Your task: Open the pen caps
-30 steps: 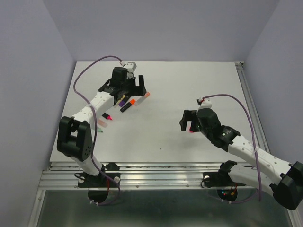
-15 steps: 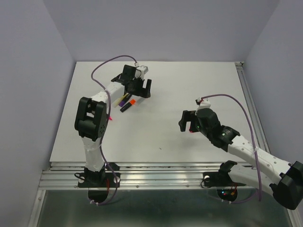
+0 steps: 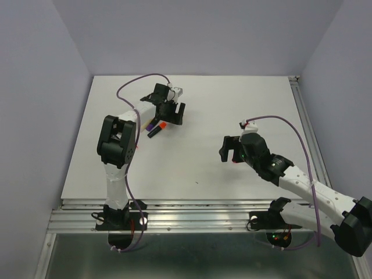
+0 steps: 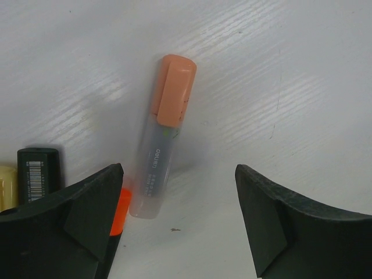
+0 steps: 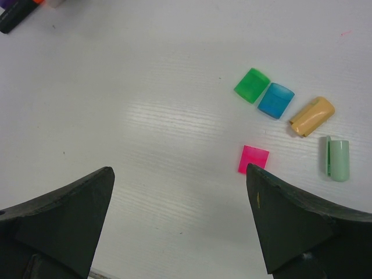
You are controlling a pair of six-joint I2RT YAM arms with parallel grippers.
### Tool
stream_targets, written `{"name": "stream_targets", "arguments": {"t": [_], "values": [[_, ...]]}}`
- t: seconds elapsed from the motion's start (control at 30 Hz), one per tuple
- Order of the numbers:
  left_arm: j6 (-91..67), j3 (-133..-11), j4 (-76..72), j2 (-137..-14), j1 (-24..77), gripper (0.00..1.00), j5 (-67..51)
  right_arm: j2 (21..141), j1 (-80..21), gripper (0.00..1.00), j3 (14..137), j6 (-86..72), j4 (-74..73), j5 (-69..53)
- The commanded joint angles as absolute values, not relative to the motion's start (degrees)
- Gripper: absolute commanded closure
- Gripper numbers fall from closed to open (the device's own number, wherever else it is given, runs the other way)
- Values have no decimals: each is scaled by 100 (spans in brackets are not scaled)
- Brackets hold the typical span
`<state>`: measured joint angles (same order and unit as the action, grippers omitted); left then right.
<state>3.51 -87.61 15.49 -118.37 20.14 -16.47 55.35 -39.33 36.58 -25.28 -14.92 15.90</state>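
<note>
In the left wrist view a highlighter with a pale translucent body (image 4: 152, 174) and a peach cap (image 4: 174, 90) still on it lies on the white table. My left gripper (image 4: 179, 171) is open above it, and the body's end sits just inside the left finger. An orange piece (image 4: 120, 208) and a black pen body (image 4: 38, 174) lie by that finger. In the right wrist view loose caps lie on the table: green (image 5: 251, 85), blue (image 5: 275, 100), yellow-orange (image 5: 312, 116), pink (image 5: 254, 159) and mint (image 5: 337, 158). My right gripper (image 5: 179, 170) is open and empty left of them.
From above, the left gripper (image 3: 173, 113) hovers over the pen cluster (image 3: 156, 127) at the back left. The right gripper (image 3: 231, 150) is at centre right. A metal rail (image 3: 305, 116) runs along the table's right edge. Purple walls enclose the table.
My left arm has folded upright and its gripper has come down and turned over the pens. The pink pen near the arm is now hidden. The right arm has barely moved.
</note>
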Motion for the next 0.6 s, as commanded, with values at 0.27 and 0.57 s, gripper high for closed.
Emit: {"name": "stream_targets", "arguments": {"t": [0.27,0.57], "values": [[492,-8903,1556,-11997,2083,29,-1283,5555,-3894,0,3551,-2522,-1230,1600],[457,-8675,1407,-12032,2100,61,-1590,5546,-3894,0,3542,-2531,-1178,1486]]}}
